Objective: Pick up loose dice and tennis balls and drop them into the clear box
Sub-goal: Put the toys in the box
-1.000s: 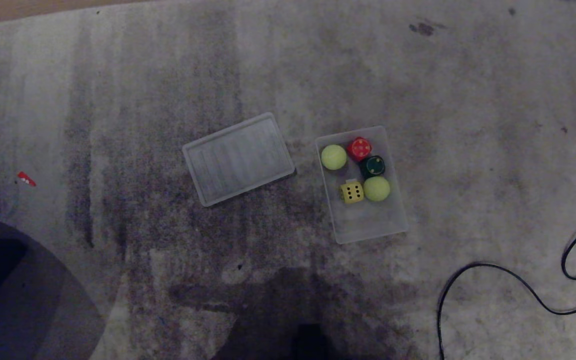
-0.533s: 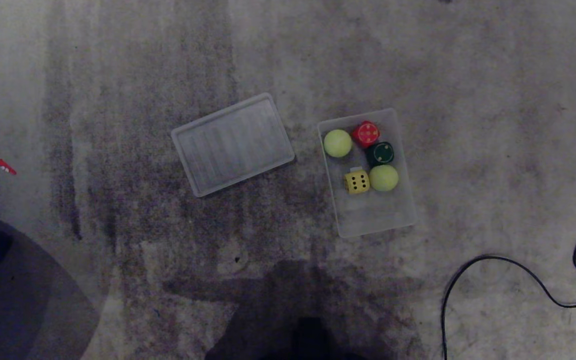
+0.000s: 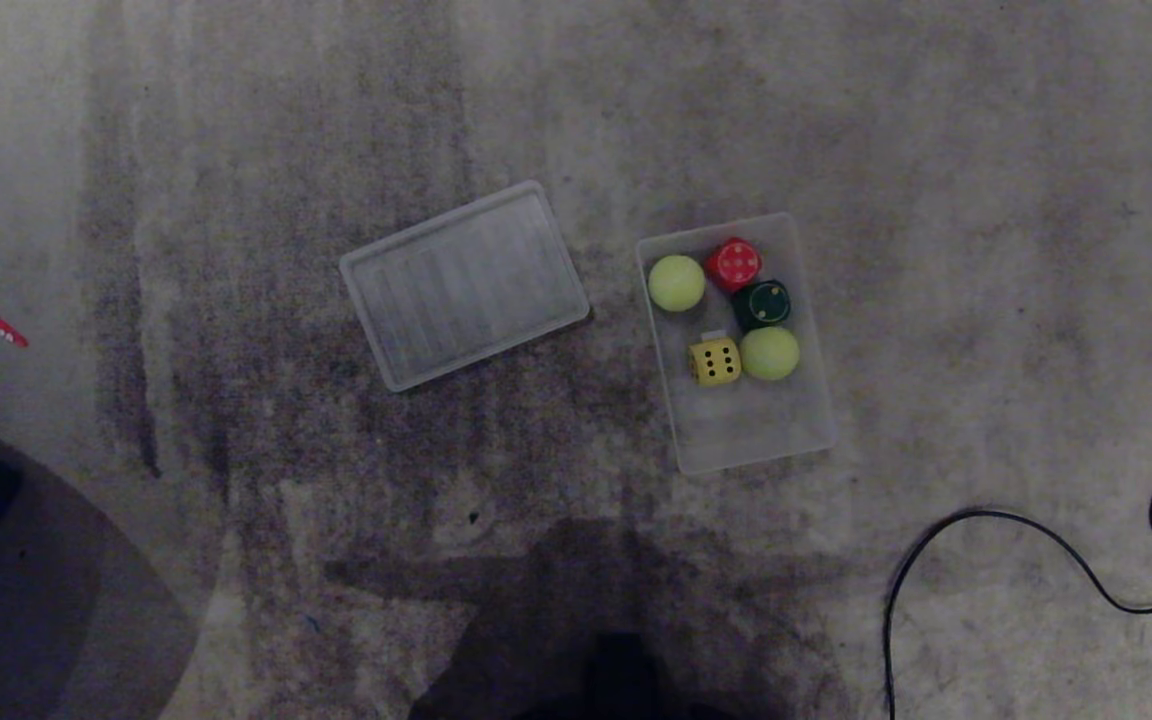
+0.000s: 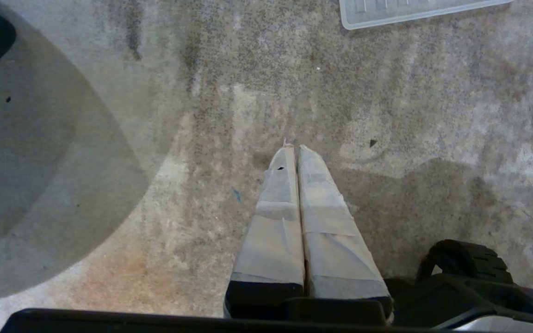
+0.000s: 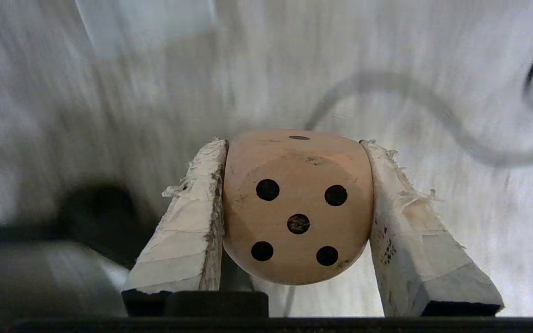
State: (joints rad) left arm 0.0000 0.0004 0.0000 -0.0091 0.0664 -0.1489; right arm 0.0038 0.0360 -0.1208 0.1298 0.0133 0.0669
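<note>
The clear box (image 3: 756, 430) lies on the carpet right of centre in the head view. Inside it are two yellow-green tennis balls (image 3: 676, 282) (image 3: 769, 353), a red die (image 3: 733, 263), a dark green die (image 3: 762, 304) and a yellow die (image 3: 714, 361). In the right wrist view my right gripper (image 5: 294, 143) is shut on a beige die (image 5: 296, 208) with dark dots, its five face toward the camera, held above the carpet. My left gripper (image 4: 294, 148) hangs shut and empty over bare carpet. Neither arm shows in the head view.
The box's flat clear lid (image 3: 464, 283) lies on the carpet left of the box; its edge (image 4: 414, 11) shows in the left wrist view. A black cable (image 3: 1026, 550) loops at the lower right. A small red scrap (image 3: 6, 331) lies far left.
The whole head view has shifted: box and lid sit higher in the picture than a second ago, which is the camera's own motion. The things in the box keep their places.
</note>
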